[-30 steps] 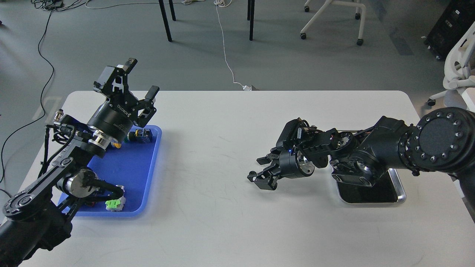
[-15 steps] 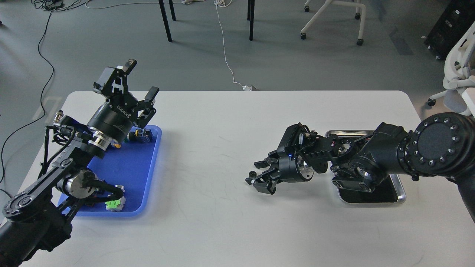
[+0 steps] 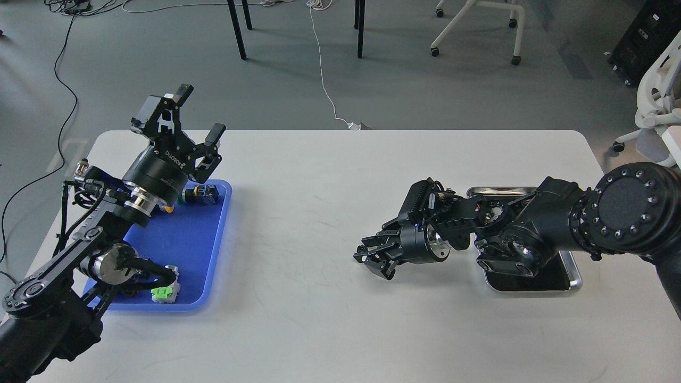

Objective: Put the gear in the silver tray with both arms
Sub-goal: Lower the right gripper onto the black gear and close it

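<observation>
step: carry to tray | my right gripper [image 3: 372,256] fingers pinched on small dark gear [image 3: 362,249], low over white table [image 3: 319,213] | my left gripper [image 3: 198,118] spread wide, empty, above blue plastic tray [image 3: 213,255] | shiny rectangular silver tray [image 3: 572,271] under right arm, gear well left of it | next: swing gear back over tray, release

This looks like a robot lab or work room. The floor [image 3: 159,69] is plain grey, with black and white cables [image 3: 322,69] lying loose across it. White rolling chairs [image 3: 473,26] stand at the back, next to black legs [image 3: 237,29] of another desk. Up close is a big white surface [image 3: 319,298] with two black robot arms [image 3: 585,229] reaching over it.
</observation>
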Motion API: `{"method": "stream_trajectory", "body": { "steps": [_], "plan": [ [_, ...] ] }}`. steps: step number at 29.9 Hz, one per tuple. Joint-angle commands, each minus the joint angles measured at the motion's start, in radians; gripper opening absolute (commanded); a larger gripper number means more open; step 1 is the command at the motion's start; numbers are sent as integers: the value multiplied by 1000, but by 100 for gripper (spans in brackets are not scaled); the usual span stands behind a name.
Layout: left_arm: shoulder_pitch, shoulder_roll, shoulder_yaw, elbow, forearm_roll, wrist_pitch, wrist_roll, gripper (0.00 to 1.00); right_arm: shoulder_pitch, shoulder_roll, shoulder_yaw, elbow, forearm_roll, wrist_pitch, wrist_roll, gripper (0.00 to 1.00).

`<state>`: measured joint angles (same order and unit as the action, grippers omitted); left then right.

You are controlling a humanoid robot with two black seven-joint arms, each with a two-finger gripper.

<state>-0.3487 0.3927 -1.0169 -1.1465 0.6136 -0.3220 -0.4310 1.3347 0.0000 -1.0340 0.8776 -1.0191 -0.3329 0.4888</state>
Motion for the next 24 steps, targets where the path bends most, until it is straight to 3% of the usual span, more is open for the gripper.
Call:
{"method": "stream_trajectory", "body": {
  "steps": [1, 14, 24],
  "plan": [
    [2, 0, 0, -1, 0, 0, 0, 98, 0, 0, 0, -2, 1, 2, 0, 30],
    [4, -5, 0, -1, 0, 0, 0, 98, 0, 0, 0, -6, 2, 6, 0, 19],
    [5, -5, 0, -12, 0, 0, 0, 98, -3, 0, 0, -8, 2, 8, 0, 18]
  ]
}}
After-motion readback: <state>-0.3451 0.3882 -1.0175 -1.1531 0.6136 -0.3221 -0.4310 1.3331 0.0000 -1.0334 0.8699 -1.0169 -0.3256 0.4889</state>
